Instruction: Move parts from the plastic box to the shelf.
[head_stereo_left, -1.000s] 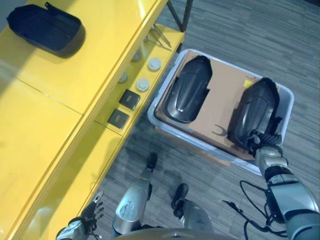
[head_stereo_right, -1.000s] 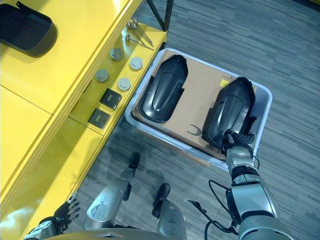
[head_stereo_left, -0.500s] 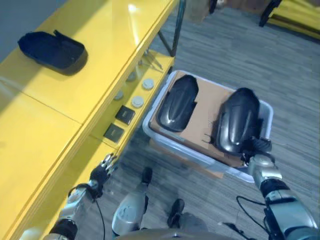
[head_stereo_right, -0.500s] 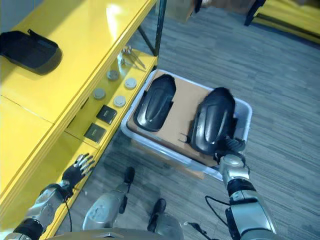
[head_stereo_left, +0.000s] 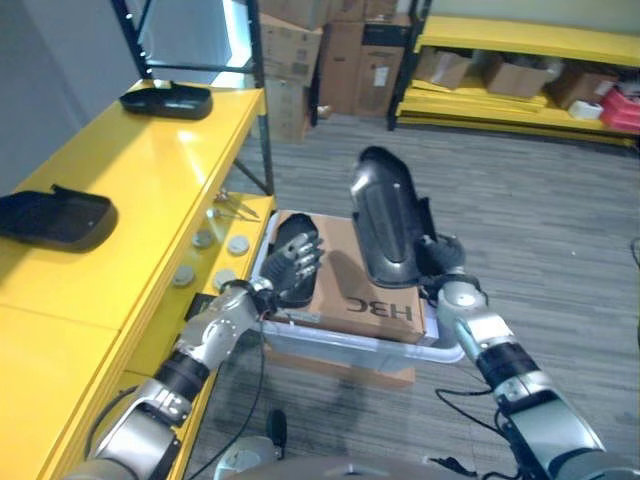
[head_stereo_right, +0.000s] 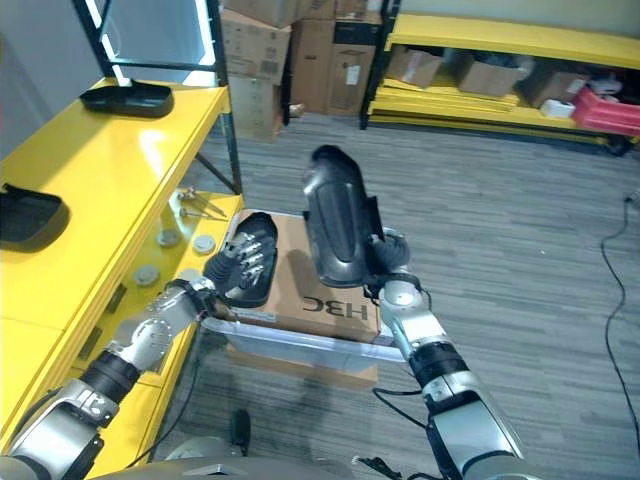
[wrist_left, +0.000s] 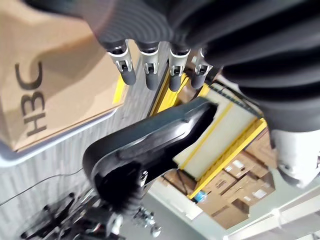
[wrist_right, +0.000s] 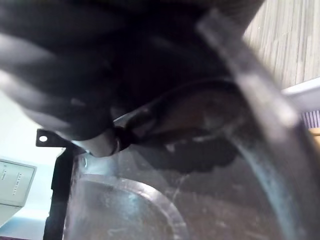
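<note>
My right hand (head_stereo_left: 441, 268) is shut on the lower end of a long black moulded part (head_stereo_left: 385, 225), held upright above the plastic box (head_stereo_right: 290, 345). That part also fills the right wrist view (wrist_right: 165, 125) and shows past the left hand's fingers (wrist_left: 150, 150). A second black part (head_stereo_right: 252, 285) lies on the brown cardboard (head_stereo_left: 360, 300) in the box. My left hand (head_stereo_left: 295, 265) is open, its fingers (wrist_left: 146, 67) straight and spread just over that second part; contact cannot be told. The yellow shelf (head_stereo_left: 130, 170) stands to the left.
Two black parts (head_stereo_left: 55, 215) (head_stereo_left: 165, 100) rest on the shelf top. Its lower ledge holds round discs (head_stereo_left: 210, 240) and metal pins. Stacked cardboard boxes (head_stereo_left: 330, 50) and another yellow rack (head_stereo_left: 520, 40) stand at the back across grey carpet.
The camera has tilted up. My right hand has lifted its black part out of the box and stood it upright. My left hand has moved from beside the shelf to over the box.
</note>
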